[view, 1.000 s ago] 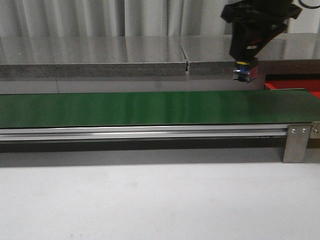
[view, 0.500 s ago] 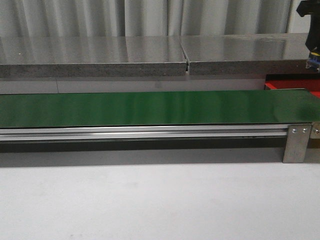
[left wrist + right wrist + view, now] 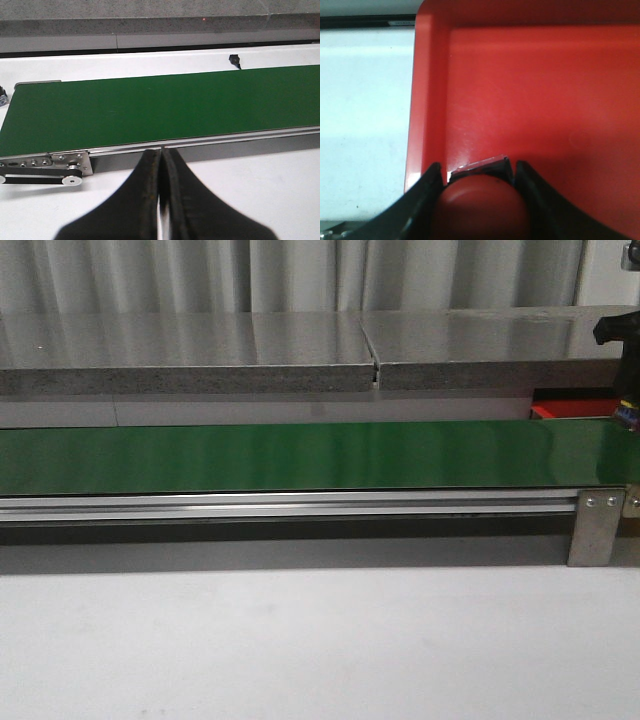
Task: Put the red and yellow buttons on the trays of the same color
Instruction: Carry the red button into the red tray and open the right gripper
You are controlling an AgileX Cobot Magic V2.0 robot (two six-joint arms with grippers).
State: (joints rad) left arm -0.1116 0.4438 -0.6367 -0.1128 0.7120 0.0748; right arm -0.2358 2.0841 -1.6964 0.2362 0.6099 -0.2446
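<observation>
The right gripper is clamped on a red button — its two dark fingers press against either side of the domed red cap, and a sliver of the button's grey body shows just past the cap. In the right wrist view the held button hangs over the red tray, close to the tray's raised rim on one side; whether the button touches the tray floor cannot be told. The tray's smooth bright red floor fills most of that view, with a rounded corner of the rim visible and pale tabletop beside it.

In the front view only a dark part of the right arm shows at the far right edge of the frame, above the right end of the green belt. A strip of the red tray peeks out just behind the belt's right end, below the grey stone-like ledge that runs along the back.

The left gripper is fully closed with nothing in it — its two black fingers meet along a thin seam. It hangs over the white tabletop just beside the belt's near rail, toward the end with the metal bracket and roller.
</observation>
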